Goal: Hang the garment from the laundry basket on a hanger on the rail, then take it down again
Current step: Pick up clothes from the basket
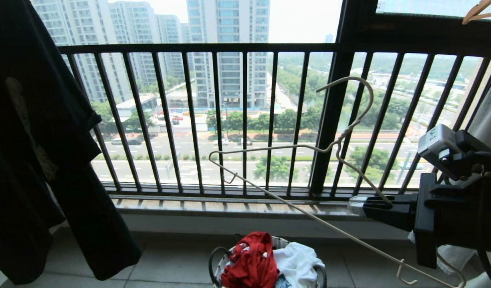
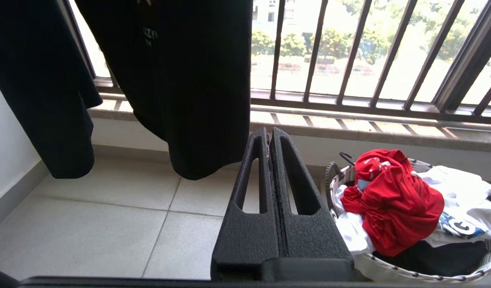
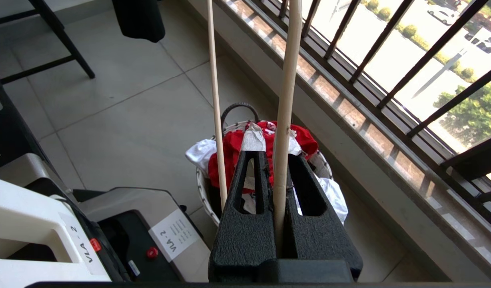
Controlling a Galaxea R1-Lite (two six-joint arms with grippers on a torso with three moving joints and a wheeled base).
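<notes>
The garment [image 1: 251,260], a crumpled red T-shirt, lies on top of the laundry basket [image 1: 213,264] on the floor below the window. My right gripper [image 1: 355,205] is at the right, above the basket, shut on the hanger [image 1: 338,141], a thin white wire one held tilted with its hook up. In the right wrist view the hanger [image 3: 287,80] runs between the fingers of the right gripper [image 3: 272,144], with the garment [image 3: 233,150] below. My left gripper [image 2: 268,134] is shut and empty, left of the basket [image 2: 333,172] and garment [image 2: 393,200]. The rail is out of view.
A black shirt [image 1: 41,140] hangs at the left, down to near the floor. The dark barred window railing [image 1: 245,120] closes off the front. A white T-shirt [image 1: 297,260] shares the basket. My base [image 3: 49,224] stands beside the basket. A wooden hanger [image 1: 479,12] shows top right.
</notes>
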